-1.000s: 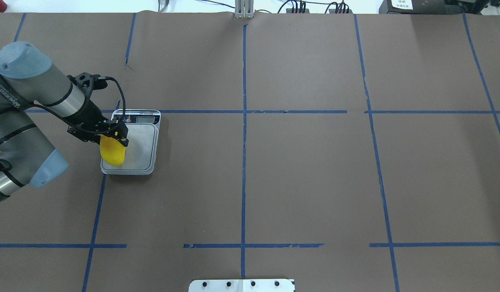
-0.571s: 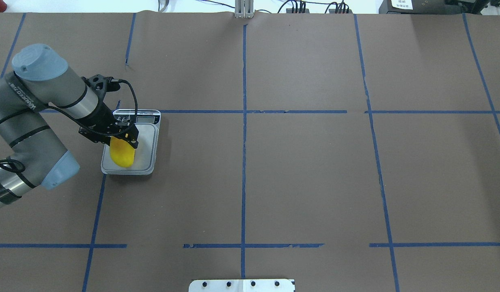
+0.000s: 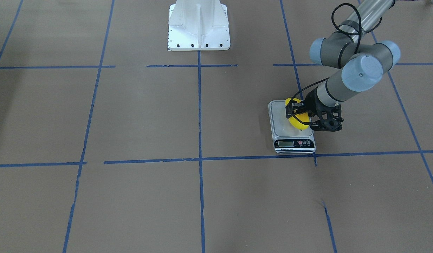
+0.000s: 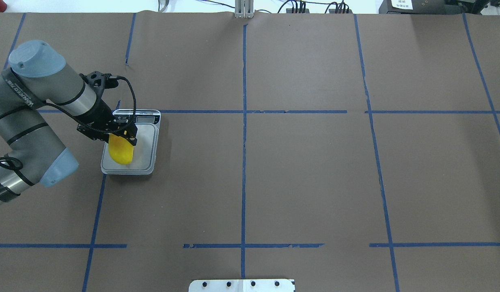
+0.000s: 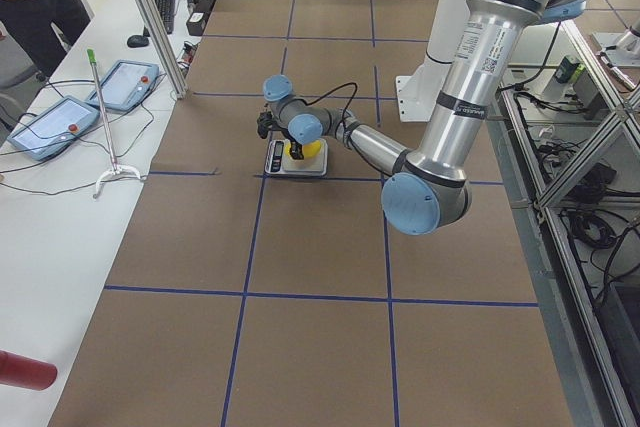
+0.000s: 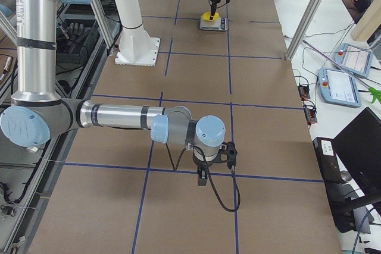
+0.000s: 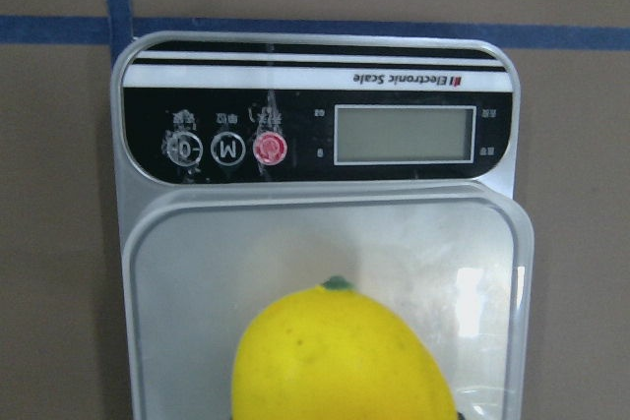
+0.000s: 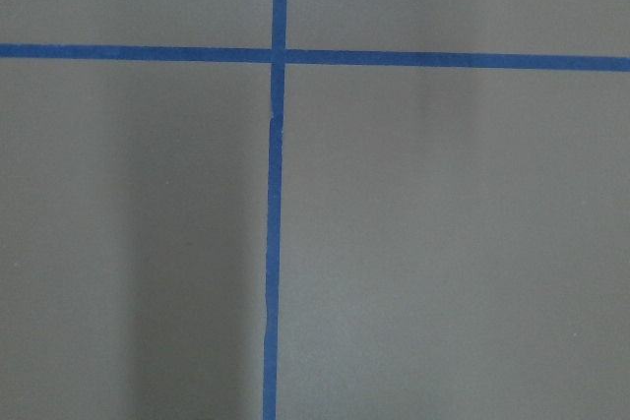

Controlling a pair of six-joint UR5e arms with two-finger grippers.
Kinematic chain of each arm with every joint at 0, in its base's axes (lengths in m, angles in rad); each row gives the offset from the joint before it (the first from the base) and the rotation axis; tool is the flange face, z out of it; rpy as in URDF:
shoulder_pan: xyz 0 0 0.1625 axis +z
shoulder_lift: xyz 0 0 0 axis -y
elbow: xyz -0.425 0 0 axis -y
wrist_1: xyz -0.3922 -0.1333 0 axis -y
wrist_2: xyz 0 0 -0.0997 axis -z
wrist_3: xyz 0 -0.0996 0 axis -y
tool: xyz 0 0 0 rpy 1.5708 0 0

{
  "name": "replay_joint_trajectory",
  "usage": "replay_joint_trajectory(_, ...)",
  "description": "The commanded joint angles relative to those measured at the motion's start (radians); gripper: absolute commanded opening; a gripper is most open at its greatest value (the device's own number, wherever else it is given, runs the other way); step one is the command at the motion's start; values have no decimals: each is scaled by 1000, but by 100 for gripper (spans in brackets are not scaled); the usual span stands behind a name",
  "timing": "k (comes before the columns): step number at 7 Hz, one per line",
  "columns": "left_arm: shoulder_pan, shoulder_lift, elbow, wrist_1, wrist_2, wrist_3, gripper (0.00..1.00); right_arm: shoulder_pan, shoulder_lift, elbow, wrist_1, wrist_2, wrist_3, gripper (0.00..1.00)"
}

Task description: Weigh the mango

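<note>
The yellow mango [image 4: 121, 152] is over the left half of the steel platform of a small digital scale [image 4: 146, 142]. My left gripper [image 4: 126, 137] is shut on its middle, from above. In the front-facing view the mango [image 3: 294, 117] shows under the gripper [image 3: 301, 117]. I cannot tell if it rests on the platform. The left wrist view shows the mango's tip [image 7: 340, 361] above the platform and the scale's blank display [image 7: 404, 135]. My right gripper [image 6: 202, 178] hangs low over bare table far from the scale; I cannot tell if it is open or shut.
The brown table cover is crossed by blue tape lines [image 4: 244, 121]. The white robot base [image 3: 199, 26] stands at the near middle edge. Touch tablets [image 5: 120, 82] and cables lie on a side table beyond the far edge.
The left gripper carried the mango to the right, from the platform's left edge further over it. Since then it has hardly moved.
</note>
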Motion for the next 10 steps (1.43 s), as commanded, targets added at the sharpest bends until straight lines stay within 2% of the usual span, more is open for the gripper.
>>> replay_joint_trajectory(1,2,-17,7,-1,52,2,0,0,1,0,0,0,0,100)
replay_joint_trajectory(2,-1,-14,5,0,52,2,0,0,-1,0,0,0,0,100)
replay_joint_trajectory(3,-1,-15,2,-3,52,2,99,0,-1,0,0,0,0,100)
replay_joint_trajectory(5,-1,-12,4,-3,54,2,100,0,-1,0,0,0,0,100)
replay_joint_trajectory(7,-78,17,-50,0,51,23,100,0,-1,0,0,0,0,100)
replay_joint_trajectory(8,-157,102,-54,2,40,224,100,0,1,0,0,0,0,100)
replay_joint_trajectory(10,-321,269,-50,2,40,495,100,0,-1,0,0,0,0,100)
